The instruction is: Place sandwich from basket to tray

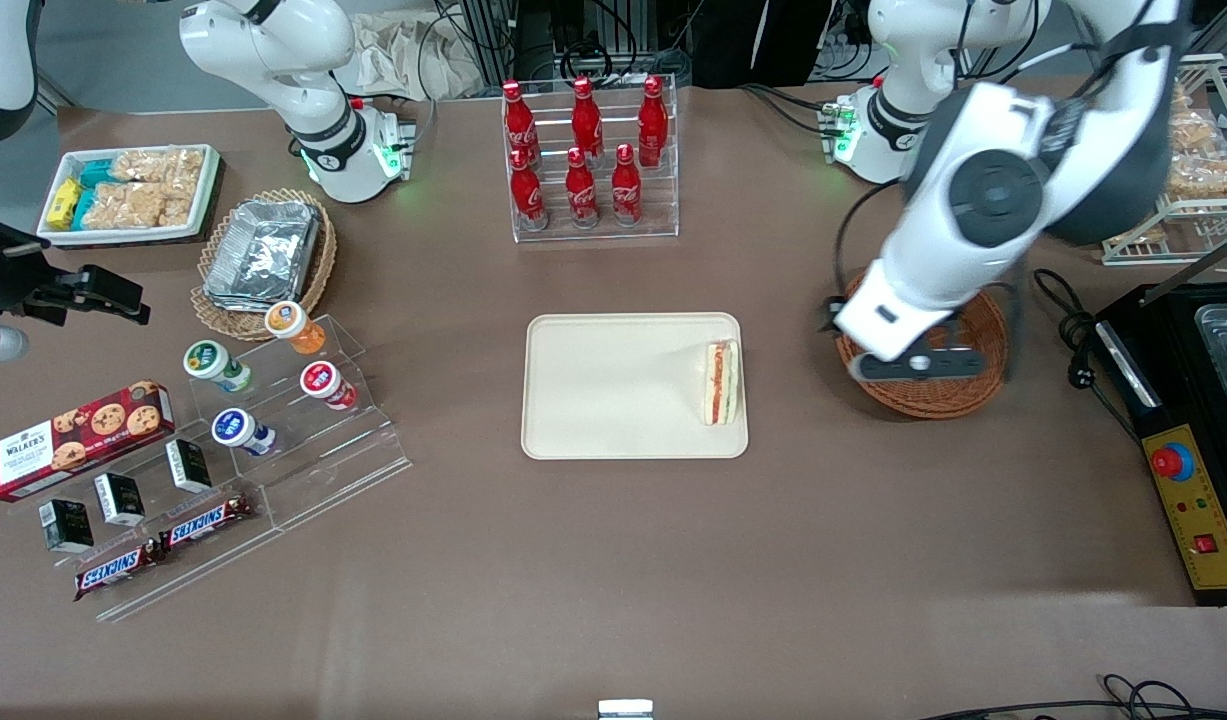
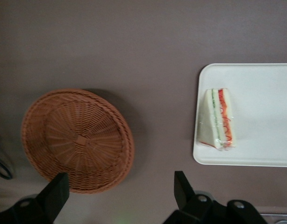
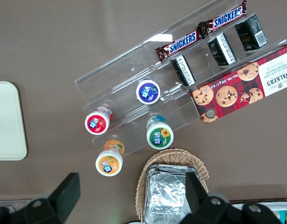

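Observation:
The sandwich [image 1: 721, 382] lies on the cream tray [image 1: 603, 390], at the tray's edge nearest the working arm's end of the table. It also shows in the left wrist view [image 2: 218, 119], on the tray [image 2: 265, 93]. The reddish-brown wicker basket [image 1: 933, 398] stands beside the tray and is empty in the left wrist view [image 2: 78, 140]. My left gripper [image 1: 911, 366] hangs above the basket's rim on the tray side. It is open and holds nothing [image 2: 118, 184]. The arm hides part of the basket in the front view.
A clear rack of red cola bottles [image 1: 588, 160] stands farther from the front camera than the tray. A black appliance with a yellow control box [image 1: 1198, 500] and cables [image 1: 1073, 320] lie at the working arm's end. Snack displays [image 1: 273, 400] lie toward the parked arm's end.

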`<state>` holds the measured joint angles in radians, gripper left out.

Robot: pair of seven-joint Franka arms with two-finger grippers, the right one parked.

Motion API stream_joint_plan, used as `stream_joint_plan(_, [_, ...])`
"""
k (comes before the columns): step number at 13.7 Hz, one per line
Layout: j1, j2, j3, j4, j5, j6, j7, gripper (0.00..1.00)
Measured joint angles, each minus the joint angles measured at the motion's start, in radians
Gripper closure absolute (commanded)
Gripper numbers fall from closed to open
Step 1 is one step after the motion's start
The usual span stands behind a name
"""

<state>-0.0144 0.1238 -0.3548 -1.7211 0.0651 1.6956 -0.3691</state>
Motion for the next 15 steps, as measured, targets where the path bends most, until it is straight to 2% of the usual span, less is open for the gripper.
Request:
stream_joint_plan(4, [0.003,-0.07,0.133,-0.004,-0.031,-0.017,0.196,0.0])
stream_joint_plan(8, [0.004,-0.114,0.228,-0.005,-0.035,-0.019,0.297,0.0])
stream_joint_plan(15, [0.016,-0.145,0.288,0.016,-0.036,-0.018,0.326,0.0])
